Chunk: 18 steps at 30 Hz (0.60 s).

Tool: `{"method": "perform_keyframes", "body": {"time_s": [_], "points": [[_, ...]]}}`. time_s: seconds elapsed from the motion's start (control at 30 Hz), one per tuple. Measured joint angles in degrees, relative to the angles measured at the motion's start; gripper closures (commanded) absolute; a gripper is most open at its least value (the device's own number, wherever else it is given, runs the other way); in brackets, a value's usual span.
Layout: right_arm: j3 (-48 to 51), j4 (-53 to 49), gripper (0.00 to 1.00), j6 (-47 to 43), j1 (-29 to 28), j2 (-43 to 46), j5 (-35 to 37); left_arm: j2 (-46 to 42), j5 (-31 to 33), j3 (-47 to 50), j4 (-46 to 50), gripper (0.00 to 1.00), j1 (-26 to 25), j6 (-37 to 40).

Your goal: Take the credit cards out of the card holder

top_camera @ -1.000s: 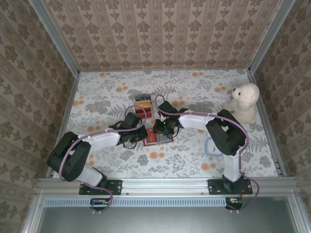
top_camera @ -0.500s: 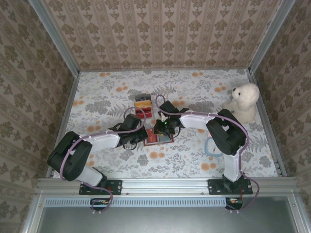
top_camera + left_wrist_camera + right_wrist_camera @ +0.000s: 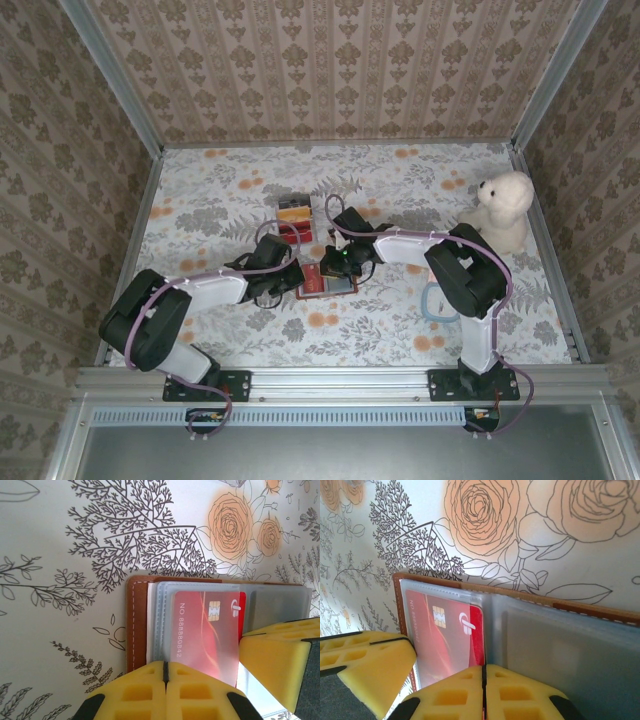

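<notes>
Card holder (image 3: 136,625) lies open on the worktop (image 3: 75,540) between both arms, red card (image 3: 205,635) in a clear sleeve. Left fingers (image 3: 145,690) are pressed together near its left edge, right fingers (image 3: 520,690) are nearly shut over its middle. Can't tell if they pinch anything.

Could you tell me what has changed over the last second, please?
The right gripper is closing its jaws and is now nearly shut over the middle of the card holder, beside the red card; whether it pinches anything is unclear. The left gripper stayed shut at the holder's edge; holder and card barely shifted.
</notes>
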<state>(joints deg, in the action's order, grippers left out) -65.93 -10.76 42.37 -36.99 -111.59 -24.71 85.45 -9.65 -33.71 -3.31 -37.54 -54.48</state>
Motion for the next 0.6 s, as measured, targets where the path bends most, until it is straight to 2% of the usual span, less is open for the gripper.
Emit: {"method": "perform_keyframes", "body": {"time_s": [0.17, 0.3, 0.6], "points": [[1.6, 1.7, 1.0, 0.0, 0.1, 1.0, -0.2, 0.0, 0.0, 0.0, 0.1, 0.88, 0.0, 0.0], [2.6, 1.8, 1.0, 0.0, 0.0, 2.1, -0.3, -0.1, 0.0, 0.0, 0.5, 0.82, -0.2, 0.0], [2.8, -0.9, 1.0, -0.4, 0.1, 4.5, 1.8, -0.5, 0.0, -0.1, 2.2, 0.82, -0.3, 0.0]]}}
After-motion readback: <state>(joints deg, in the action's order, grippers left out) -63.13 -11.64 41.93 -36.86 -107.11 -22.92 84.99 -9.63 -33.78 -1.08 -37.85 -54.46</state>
